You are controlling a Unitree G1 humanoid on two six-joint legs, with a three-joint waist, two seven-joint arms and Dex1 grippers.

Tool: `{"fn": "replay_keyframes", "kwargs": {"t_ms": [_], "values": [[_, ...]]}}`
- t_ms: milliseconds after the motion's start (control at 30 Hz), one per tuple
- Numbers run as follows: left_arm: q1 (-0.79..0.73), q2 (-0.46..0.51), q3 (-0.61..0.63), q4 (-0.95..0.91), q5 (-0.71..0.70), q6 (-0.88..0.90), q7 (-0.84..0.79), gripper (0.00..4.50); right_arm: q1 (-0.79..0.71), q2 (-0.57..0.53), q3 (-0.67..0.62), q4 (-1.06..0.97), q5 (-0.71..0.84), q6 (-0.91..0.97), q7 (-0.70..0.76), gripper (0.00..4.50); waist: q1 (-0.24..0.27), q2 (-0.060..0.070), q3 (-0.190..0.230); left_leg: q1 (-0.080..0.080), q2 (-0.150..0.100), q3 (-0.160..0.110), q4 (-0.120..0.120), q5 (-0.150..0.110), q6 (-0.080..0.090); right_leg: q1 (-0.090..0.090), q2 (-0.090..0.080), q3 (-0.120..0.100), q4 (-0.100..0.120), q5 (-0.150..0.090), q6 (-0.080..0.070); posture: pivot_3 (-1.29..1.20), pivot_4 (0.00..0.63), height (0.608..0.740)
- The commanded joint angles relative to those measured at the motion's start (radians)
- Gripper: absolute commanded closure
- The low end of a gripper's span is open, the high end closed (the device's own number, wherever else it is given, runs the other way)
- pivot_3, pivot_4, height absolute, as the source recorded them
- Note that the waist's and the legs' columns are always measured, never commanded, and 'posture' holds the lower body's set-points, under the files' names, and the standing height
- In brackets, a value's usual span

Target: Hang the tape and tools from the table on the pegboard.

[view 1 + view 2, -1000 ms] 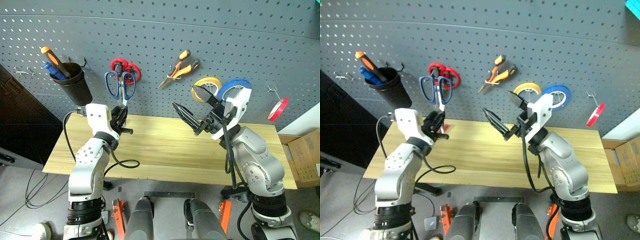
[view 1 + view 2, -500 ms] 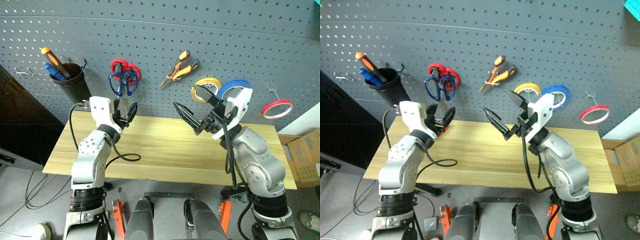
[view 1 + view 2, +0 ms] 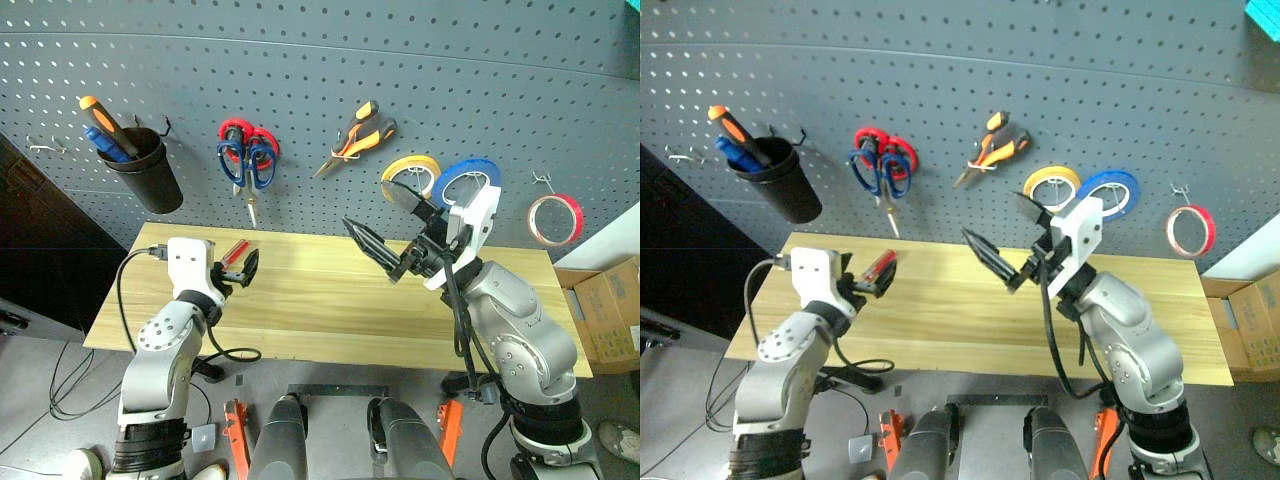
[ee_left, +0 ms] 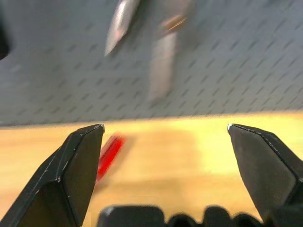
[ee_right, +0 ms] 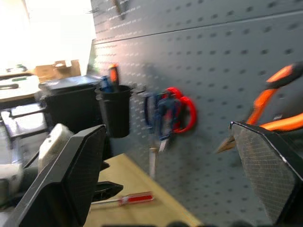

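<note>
Lying on table (image 3: 320, 300), screwdriver (image 3: 236, 250), pegboard (image 3: 330, 60) behind

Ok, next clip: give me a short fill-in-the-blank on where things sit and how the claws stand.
1. The slim screwdriver with the clear red handle lies on the ____.
2. The dark blue-looped scissors hang on the grey pegboard in front of the ____-looped scissors.
3. The thin red tape ring hangs to the right of the ____ tape roll.
4. The left claw is ____.

Missing words: table; red; blue; open
</note>
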Motion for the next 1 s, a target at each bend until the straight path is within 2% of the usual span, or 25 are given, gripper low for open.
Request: {"fn": "replay_keyframes", "kwargs": {"t_ms": [33, 233, 433, 567, 667, 800, 1000], "values": [[0.000, 0.049, 0.026, 0.029, 0.032, -0.012, -0.005, 0.01, -0.006, -0.038, 0.096, -0.019, -0.054, -0.007, 0.053, 0.00, 0.002, 0.001, 0.001, 0.000, 0.000, 0.000, 0.000, 0.000, 0.000, 0.000, 0.000, 0.000, 0.000, 0.000, 0.000, 0.12, 0.268, 0.740], [-0.074, 0.180, 0.029, 0.176, 0.051, 0.020, -0.064, 0.01, -0.039, -0.056, 0.240, 0.057, -0.191, -0.043, 0.096, 0.00, 0.002, 0.006, 0.012, -0.001, 0.001, 0.000, -0.001, 0.000, 0.000, -0.002, -0.002, 0.000, -0.002, -0.001, -0.001, 0.12, 0.312, 0.740], [-0.175, 0.270, -0.035, 0.378, 0.107, -0.013, -0.137, 0.01, -0.109, 0.014, 0.302, 0.194, -0.300, -0.097, 0.078, 0.00, 0.001, 0.008, 0.017, -0.002, 0.001, 0.003, -0.010, 0.000, 0.000, -0.005, -0.001, 0.000, -0.007, -0.002, -0.003, 0.11, 0.331, 0.740], [-0.295, 0.290, -0.083, 0.553, 0.139, -0.052, -0.197, 0.01, -0.146, 0.088, 0.290, 0.249, -0.334, -0.103, 0.037, 0.00, 0.003, 0.008, 0.025, -0.002, 0.000, 0.003, -0.017, 0.000, 0.000, -0.007, -0.001, -0.001, -0.009, -0.001, 0.001, 0.10, 0.353, 0.740], [-0.405, 0.290, -0.132, 0.752, 0.170, -0.145, -0.265, 0.01, -0.144, 0.125, 0.285, 0.258, -0.346, -0.087, 0.015, 0.00, 0.000, 0.007, 0.036, -0.004, 0.001, 0.003, -0.018, 0.000, 0.000, -0.010, 0.000, -0.002, -0.008, -0.001, 0.003, 0.09, 0.362, 0.740], [-0.522, 0.281, -0.191, 0.971, 0.211, -0.254, -0.343, 0.01, -0.126, 0.137, 0.291, 0.235, -0.353, -0.068, 0.005, 0.00, -0.002, 0.006, 0.041, -0.012, 0.000, 0.003, -0.017, 0.000, 0.000, -0.018, 0.000, -0.002, -0.007, -0.001, 0.003, 0.08, 0.378, 0.740], [-0.674, 0.261, -0.230, 1.244, 0.266, -0.349, -0.371, 0.01, -0.106, 0.143, 0.280, 0.199, -0.353, -0.028, -0.018, 0.00, -0.014, 0.005, 0.062, -0.013, 0.000, 0.002, -0.015, 0.000, 0.000, -0.020, 0.000, -0.002, -0.002, -0.002, 0.004, 0.04, 0.401, 0.740]]}}
